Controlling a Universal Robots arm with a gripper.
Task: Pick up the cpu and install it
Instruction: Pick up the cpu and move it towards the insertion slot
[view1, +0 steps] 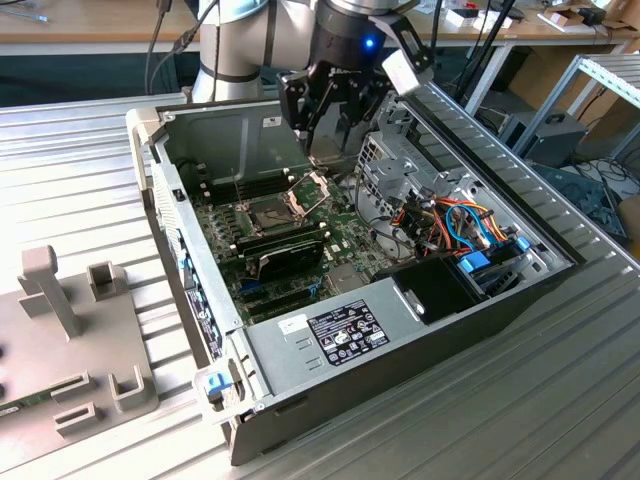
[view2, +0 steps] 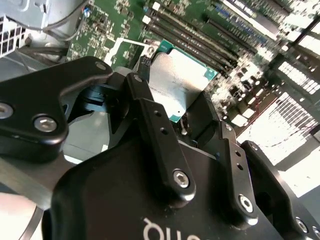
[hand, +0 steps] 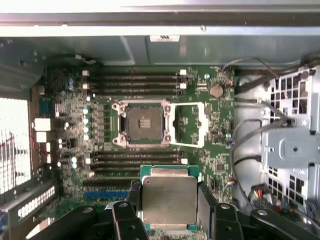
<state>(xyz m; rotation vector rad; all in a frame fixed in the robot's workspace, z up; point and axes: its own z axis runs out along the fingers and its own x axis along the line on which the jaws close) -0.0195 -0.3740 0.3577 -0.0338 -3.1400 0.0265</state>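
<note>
In the exterior view your gripper (view1: 322, 135) hangs inside the computer case (view1: 190, 270), above the open socket (view1: 272, 212) on the side where its load frame (view1: 310, 184) is hinged back.

In the second wrist view the jaws are clamped on the cpu (view2: 177, 82) by two opposite edges, its metal top facing the camera. The grip looks square.

In the first wrist view the cpu sits off to one side of the socket, over the neighbouring memory slots (hand: 135, 159), and is not centred yet. Keep the chip level and line its edges up with the socket's. Don't slide it across the contacts, which likely bend easily.
</note>
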